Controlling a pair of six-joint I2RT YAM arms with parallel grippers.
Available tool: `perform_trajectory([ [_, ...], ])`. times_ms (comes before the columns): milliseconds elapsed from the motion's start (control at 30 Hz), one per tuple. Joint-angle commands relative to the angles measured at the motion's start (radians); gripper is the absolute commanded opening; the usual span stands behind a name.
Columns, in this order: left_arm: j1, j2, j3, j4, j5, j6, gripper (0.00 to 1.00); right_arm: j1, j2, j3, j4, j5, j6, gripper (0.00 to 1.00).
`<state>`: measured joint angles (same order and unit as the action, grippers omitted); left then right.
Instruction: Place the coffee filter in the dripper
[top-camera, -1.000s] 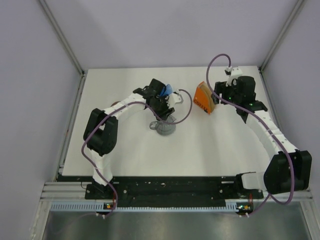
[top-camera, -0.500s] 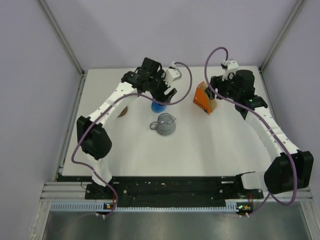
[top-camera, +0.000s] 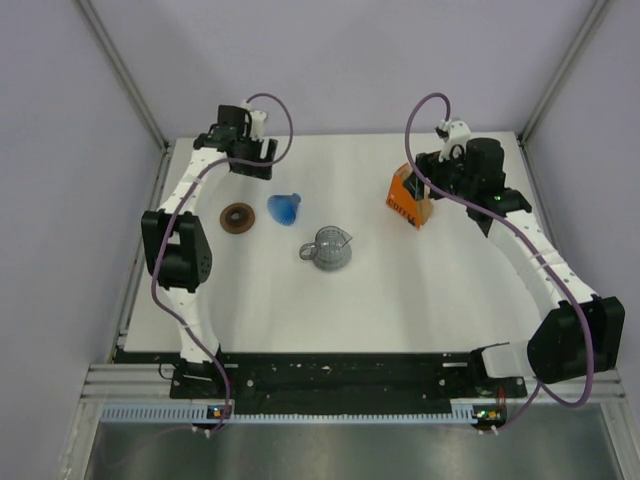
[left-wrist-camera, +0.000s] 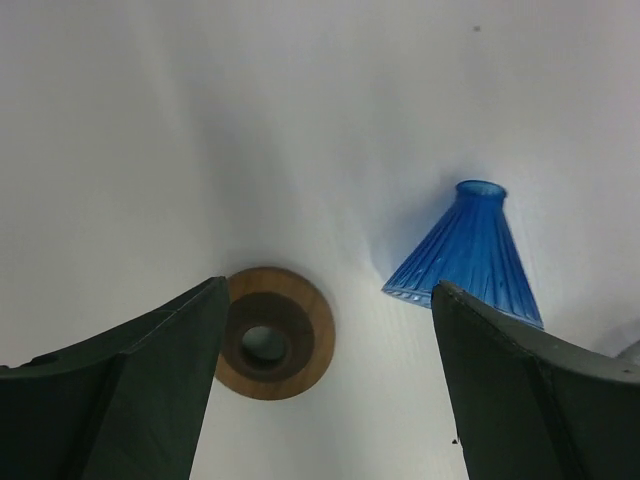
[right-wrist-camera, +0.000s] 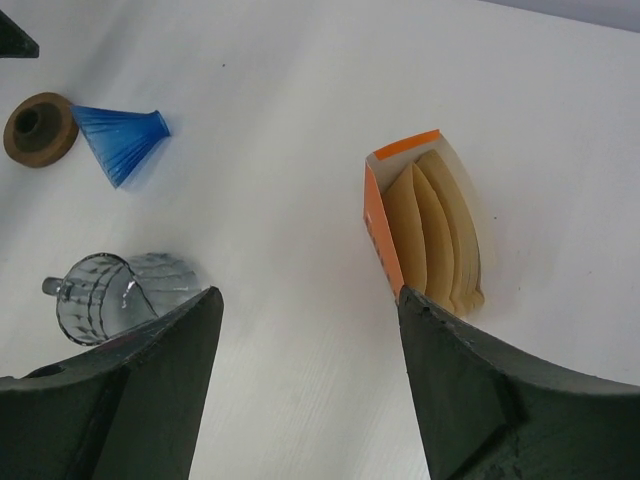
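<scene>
I'm backing my left gripper (left-wrist-camera: 328, 290) off, empty and wide, dripper (left-wrist-camera: 465, 250) lying tipped over; right gripper (right-wrist-camera: 310, 300) is spread above the coffee filter (right-wrist-camera: 430, 232).

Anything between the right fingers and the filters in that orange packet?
Nothing visible. The coffee filters stand exposed in the open top of the orange packet, straight ahead of the open right fingers; only the packet's walls flank them.
</scene>
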<state>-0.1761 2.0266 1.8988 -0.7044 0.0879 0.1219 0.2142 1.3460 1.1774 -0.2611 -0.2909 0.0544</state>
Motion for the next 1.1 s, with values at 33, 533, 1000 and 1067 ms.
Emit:
perform_trajectory([
  [33,0.113,-0.081,-0.082,0.088,-0.033,-0.056,0.86,0.007,-0.001,-0.001,0.008,-0.02,0.001,0.71],
  [533,0.168,-0.006,-0.234,0.006,-0.071,-0.056,0.57,0.005,-0.01,0.001,-0.012,-0.008,-0.01,0.72],
  [1000,0.168,0.098,-0.239,0.014,-0.154,-0.03,0.47,0.007,-0.018,-0.004,-0.021,-0.002,-0.018,0.73],
  [1067,0.168,0.115,-0.236,0.023,-0.178,-0.027,0.46,0.007,-0.021,-0.005,-0.023,-0.001,-0.018,0.73],
])
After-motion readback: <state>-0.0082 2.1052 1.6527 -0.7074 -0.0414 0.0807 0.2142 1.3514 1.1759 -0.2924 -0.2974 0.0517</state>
